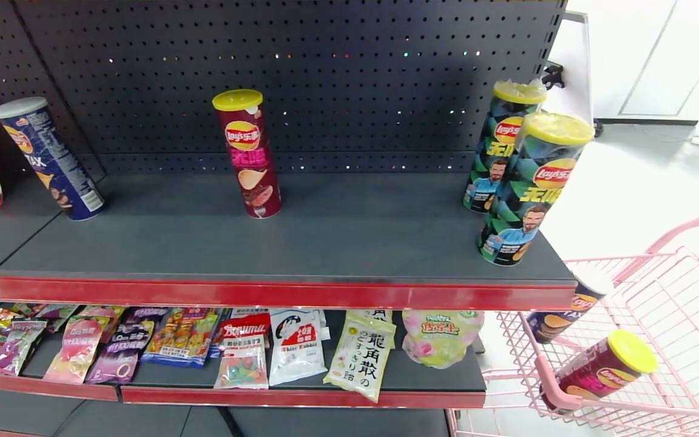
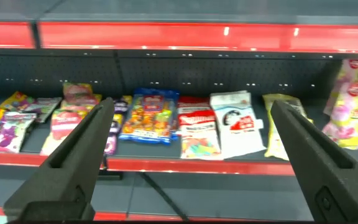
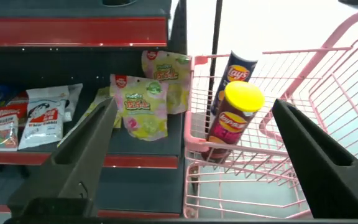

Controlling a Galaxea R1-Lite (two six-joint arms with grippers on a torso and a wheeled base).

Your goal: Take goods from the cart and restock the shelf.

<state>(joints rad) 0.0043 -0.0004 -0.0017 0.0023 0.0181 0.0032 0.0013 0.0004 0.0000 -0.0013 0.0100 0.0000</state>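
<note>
Beside the shelf [image 1: 325, 237], the pink cart [image 1: 683, 230] held a yellow-lidded can [image 3: 232, 121], and I judged my right gripper [image 3: 192, 106], spread wide like my left gripper [image 2: 192, 104], should straddle its middle squarely.

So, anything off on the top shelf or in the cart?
Minor things. The rear green can at the right end of the shelf has a crinkled yellow lid, unlike the other smooth lids. The front green can stands close to the shelf's front right corner. In the cart, the maroon can and blue can lean tilted.
</note>
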